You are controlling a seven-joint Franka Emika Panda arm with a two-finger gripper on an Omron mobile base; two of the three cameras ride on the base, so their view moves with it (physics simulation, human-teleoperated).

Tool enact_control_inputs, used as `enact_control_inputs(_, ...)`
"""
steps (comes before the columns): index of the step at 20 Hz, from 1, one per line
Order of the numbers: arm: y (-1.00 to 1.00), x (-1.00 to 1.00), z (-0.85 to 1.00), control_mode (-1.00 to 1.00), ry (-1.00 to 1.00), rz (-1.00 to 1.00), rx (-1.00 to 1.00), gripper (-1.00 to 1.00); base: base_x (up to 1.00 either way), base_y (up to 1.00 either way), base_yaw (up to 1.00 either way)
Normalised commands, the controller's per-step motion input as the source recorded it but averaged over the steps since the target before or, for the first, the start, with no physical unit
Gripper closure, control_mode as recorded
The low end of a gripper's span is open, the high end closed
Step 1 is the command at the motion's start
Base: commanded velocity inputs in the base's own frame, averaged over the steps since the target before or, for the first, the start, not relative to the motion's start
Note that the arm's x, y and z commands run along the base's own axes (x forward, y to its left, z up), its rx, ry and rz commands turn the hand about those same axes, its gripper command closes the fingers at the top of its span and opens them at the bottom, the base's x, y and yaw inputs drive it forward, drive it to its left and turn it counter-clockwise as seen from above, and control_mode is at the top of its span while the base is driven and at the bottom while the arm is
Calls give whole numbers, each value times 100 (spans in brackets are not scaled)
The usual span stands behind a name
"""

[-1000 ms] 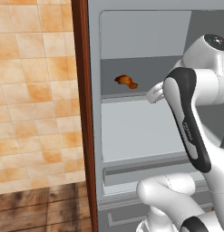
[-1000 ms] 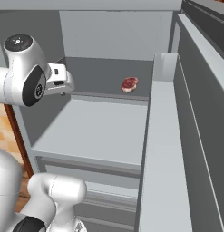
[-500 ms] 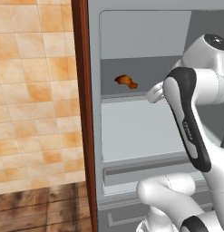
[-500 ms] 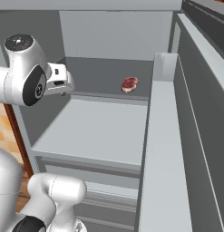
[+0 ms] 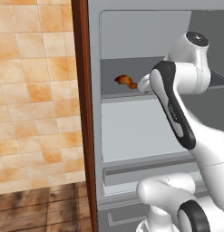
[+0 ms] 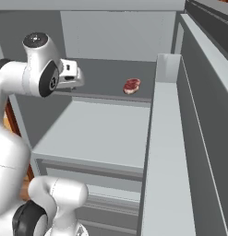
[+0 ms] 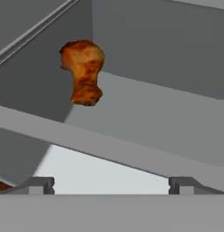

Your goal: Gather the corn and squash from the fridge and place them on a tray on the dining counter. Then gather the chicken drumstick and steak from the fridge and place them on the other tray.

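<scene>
Left base view: chicken drumstick at centre-left of the frame, small, orange-brown, glossy roasted skin, lying on the upper fridge shelf near its left end. White arm rising from the lower right, its hand end reaching in at shelf height just right of the drumstick; fingers hidden behind the forearm. Brown cabinet edge and tan wall tiles filling the left half.

Right base view: steak at upper centre, red with a pale rim, flat on the same shelf toward its right end beside the open fridge door. Arm at upper left, wrist pointing into the fridge, well apart from the steak. Drumstick hidden behind the arm here.

Hand view: drumstick at upper left, thick rounded end up, narrow end down, mottled orange and dark brown, resting on the grey shelf near the side wall. Gripper at the bottom edge, fingertips spread wide, holding nothing. Drumstick ahead of and above the tips, beyond the shelf's front lip, not touching, offset toward the left fingertip.
</scene>
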Motion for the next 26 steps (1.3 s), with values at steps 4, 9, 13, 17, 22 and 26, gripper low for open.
enact_control_inputs(4,18,70,-7,-100,0,-3,0,-100,0,0,0)
enact_control_inputs(9,14,64,-14,-100,0,0,1,-100,0,0,0)
enact_control_inputs(13,25,66,-12,-100,1,0,1,-100,0,0,0)
enact_control_inputs(17,22,65,-11,-100,1,0,2,-100,0,0,0)
enact_control_inputs(22,16,26,-3,-100,0,-1,2,-100,0,0,0)
enact_control_inputs(26,3,-21,0,-100,-4,-5,0,-100,0,0,0)
